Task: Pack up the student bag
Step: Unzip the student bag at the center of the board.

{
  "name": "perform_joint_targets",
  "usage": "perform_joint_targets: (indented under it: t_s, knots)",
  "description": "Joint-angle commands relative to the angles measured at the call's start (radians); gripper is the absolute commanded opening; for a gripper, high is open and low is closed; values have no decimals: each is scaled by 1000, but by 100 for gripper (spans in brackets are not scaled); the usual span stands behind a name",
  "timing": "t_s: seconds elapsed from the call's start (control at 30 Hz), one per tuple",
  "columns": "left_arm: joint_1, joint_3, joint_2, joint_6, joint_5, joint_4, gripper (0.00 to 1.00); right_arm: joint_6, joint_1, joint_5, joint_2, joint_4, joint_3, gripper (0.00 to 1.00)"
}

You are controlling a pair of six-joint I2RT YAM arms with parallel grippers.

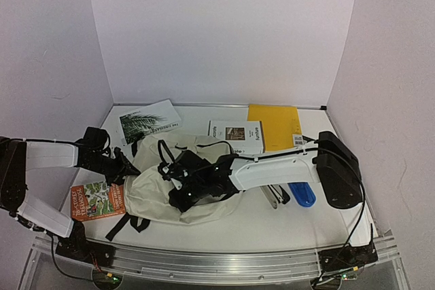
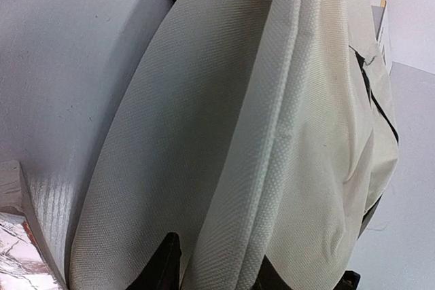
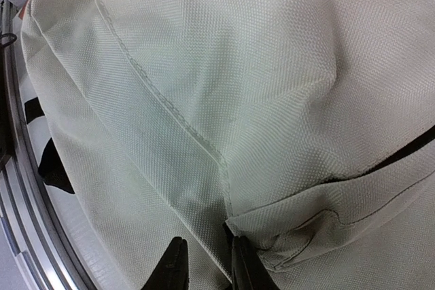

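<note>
— Where was the backpack (image 1: 151, 195)?

— It lay flat on the white table (image 1: 272, 229), left of the middle. Its cream cloth was rumpled and black straps trailed from its near side.

— And the left claw (image 2: 217, 269)?

— It was at the bag's left edge, pinching a raised fold of the cream cloth. A dark finger pressed on each side of the fold.

— What about the right claw (image 3: 207, 266)?

— That arm reached across from the right, and its claw was down on the middle of the bag. Its fingers were nearly together, with a stitched seam of cloth nipped between them.

— What else was on the table?

— A bright-covered book (image 1: 95, 202) touched the bag's near left side. Behind the bag sat a palm-leaf book (image 1: 149, 121), a white book (image 1: 236, 135) and a yellow folder (image 1: 274, 127). A blue object (image 1: 301, 193) lay to the right, under the arm.
</note>
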Motion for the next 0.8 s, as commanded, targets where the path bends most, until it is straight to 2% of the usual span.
perform_joint_targets:
  t_s: [0.0, 0.37, 0.47, 0.53, 0.6, 0.77]
  knots:
    - [-6, 37, 0, -6, -5, 38, 26, -23, 6, 59, 27, -6, -3, 24]
    - [-8, 38, -4, -14, -7, 44, 18, -62, 34, 118, 84, -15, 18, 19]
    - [-7, 38, -9, -15, -10, 47, 15, -64, 42, 154, 92, -14, 28, 14]
    - [-8, 38, -11, -16, -17, 49, 12, -60, 47, 190, 90, -13, 32, 6]
    - [-7, 36, -14, -19, -31, 50, 9, -46, 52, 233, 66, -8, 22, 1]
    - [-6, 45, -26, -21, -99, 36, 1, 17, 54, 337, -64, 24, -55, 0]
